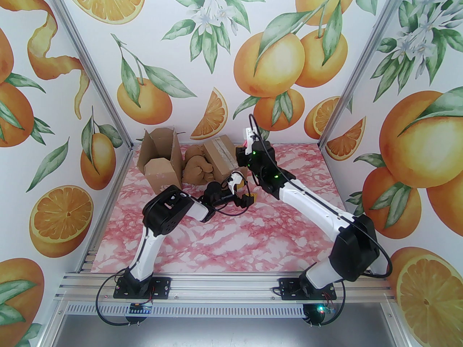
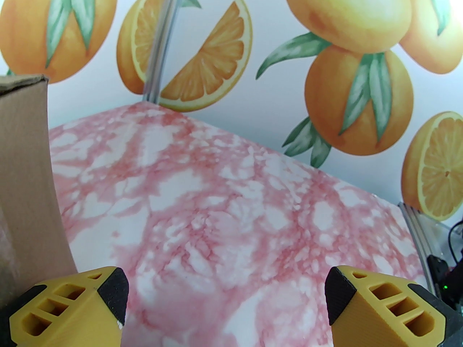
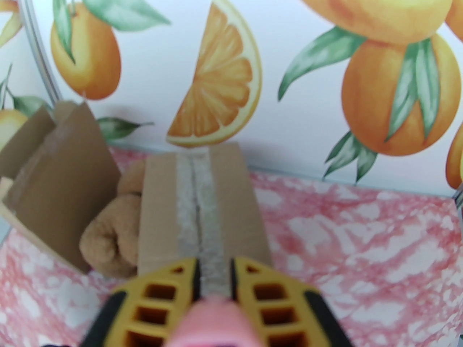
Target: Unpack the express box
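Observation:
The taped express box lies at the back of the table, its sealed seam running away from my right gripper. The right gripper hovers at the near end of that seam, shut on a pink tool between its yellow fingers. The right wrist stands at the box's right end. My left gripper is open with nothing between its fingers, low over the table. It sits just in front of the box, whose cardboard side shows at the left.
A second cardboard box with its flaps open stands at the back left. A brown plush toy lies between the two boxes. Orange-printed walls and metal posts close in the pink marbled table.

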`<action>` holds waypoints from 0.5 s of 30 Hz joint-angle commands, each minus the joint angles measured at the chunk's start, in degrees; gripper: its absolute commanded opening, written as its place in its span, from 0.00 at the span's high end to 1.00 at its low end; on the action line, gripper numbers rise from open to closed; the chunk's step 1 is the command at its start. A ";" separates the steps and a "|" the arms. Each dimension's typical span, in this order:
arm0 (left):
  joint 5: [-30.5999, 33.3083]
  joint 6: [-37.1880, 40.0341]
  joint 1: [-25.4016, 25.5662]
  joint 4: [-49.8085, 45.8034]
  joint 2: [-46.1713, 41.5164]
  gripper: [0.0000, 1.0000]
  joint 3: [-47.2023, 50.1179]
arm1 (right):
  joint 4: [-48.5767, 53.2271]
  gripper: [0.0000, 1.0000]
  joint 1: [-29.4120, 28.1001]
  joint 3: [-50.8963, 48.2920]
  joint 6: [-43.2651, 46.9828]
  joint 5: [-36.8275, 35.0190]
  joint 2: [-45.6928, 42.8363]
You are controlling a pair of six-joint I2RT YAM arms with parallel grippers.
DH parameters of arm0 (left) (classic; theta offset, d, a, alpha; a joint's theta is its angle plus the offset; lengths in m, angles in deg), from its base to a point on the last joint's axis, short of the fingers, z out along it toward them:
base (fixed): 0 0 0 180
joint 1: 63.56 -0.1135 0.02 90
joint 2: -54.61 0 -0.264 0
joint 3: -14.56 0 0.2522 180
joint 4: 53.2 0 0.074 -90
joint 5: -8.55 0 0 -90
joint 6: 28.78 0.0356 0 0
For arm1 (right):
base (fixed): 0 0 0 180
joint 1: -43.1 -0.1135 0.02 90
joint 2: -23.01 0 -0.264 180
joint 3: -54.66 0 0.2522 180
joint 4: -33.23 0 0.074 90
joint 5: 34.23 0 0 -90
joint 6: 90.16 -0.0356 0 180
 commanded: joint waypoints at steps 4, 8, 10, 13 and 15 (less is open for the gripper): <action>-7.61 4.64 1.15 -3.75 -11.92 0.06 2.11 | 3.22 1.00 2.00 3.78 -2.88 -3.49 -4.00; -12.08 7.93 -0.02 -17.37 -20.80 0.07 0.08 | 7.65 1.00 4.73 -0.56 -6.77 -5.47 -7.75; -12.22 11.45 -0.88 -29.73 -23.96 0.08 -4.30 | 8.00 1.00 5.03 -4.84 -7.31 -6.72 -10.35; -7.58 17.42 -2.22 -56.47 -23.98 0.08 -18.21 | 8.36 1.00 5.21 -11.40 -9.55 -7.97 -14.24; -3.99 19.36 -3.83 -69.72 -20.56 0.07 -28.18 | 8.43 1.00 5.22 -15.47 -11.17 -7.89 -15.68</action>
